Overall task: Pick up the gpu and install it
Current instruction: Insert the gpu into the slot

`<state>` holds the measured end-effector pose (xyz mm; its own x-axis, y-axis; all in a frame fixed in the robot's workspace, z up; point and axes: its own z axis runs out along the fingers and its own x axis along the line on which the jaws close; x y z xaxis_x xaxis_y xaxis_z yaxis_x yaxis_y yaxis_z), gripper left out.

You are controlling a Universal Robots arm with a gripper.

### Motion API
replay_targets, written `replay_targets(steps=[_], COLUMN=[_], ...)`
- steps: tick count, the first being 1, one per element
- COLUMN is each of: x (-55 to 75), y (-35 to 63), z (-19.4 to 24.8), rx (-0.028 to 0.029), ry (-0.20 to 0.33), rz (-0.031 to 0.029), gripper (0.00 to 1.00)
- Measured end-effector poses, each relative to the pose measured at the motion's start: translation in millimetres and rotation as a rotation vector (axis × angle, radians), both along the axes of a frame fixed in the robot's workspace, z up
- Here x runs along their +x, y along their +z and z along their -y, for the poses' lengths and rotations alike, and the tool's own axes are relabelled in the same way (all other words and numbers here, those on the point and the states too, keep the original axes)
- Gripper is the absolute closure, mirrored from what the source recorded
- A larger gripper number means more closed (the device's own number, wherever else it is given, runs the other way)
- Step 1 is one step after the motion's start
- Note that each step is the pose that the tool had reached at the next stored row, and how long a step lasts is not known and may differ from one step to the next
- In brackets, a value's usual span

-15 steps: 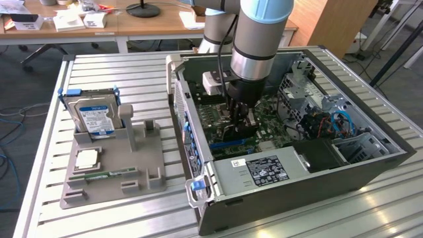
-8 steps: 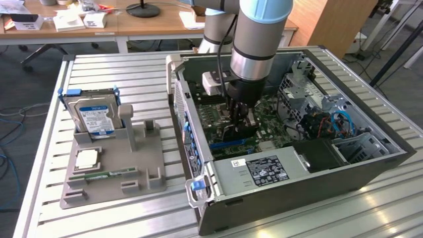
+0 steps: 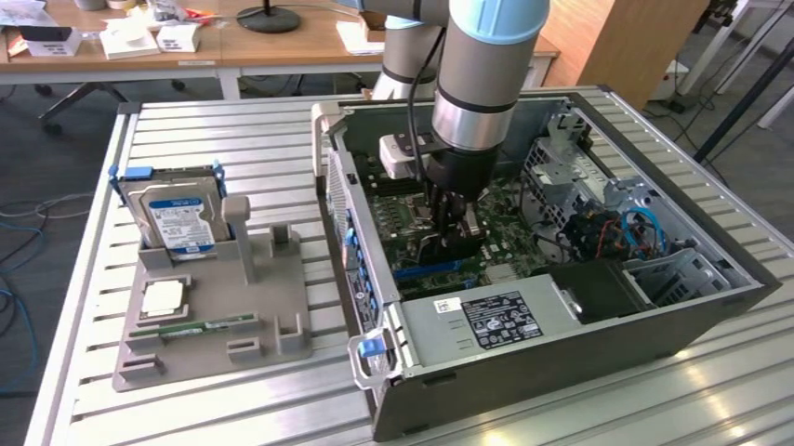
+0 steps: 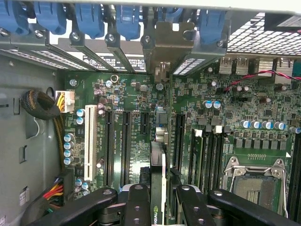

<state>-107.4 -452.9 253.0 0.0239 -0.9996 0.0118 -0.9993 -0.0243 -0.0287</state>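
My gripper [image 3: 455,221] reaches down inside the open computer case [image 3: 694,316], over the green motherboard [image 3: 503,209]. It is shut on the gpu [image 4: 159,155], a thin dark card seen edge-on between the two black fingers [image 4: 138,205]. The card stands upright on its edge, in line with the black expansion slots [image 4: 126,141] on the motherboard [image 4: 235,108]. Its metal bracket [image 4: 168,44] lies against the rear slot openings, among the blue clips [image 4: 127,21]. I cannot tell whether the card's lower edge is pressed into a slot.
On the exterior view's left, a grey fixture [image 3: 211,321] holds a silver hard drive with a blue label [image 3: 178,218], a processor [image 3: 163,297] and a narrow green memory stick [image 3: 192,327]. The power supply [image 3: 496,316] and drive cage [image 3: 676,274] crowd the case.
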Motion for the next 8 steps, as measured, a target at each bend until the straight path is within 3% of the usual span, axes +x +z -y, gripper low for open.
replay_targets(steps=[8], x=[0.0], y=[-1.3], z=[0.0], rx=[0.0], ry=[0.0], rz=[0.0002], gripper=[0.74])
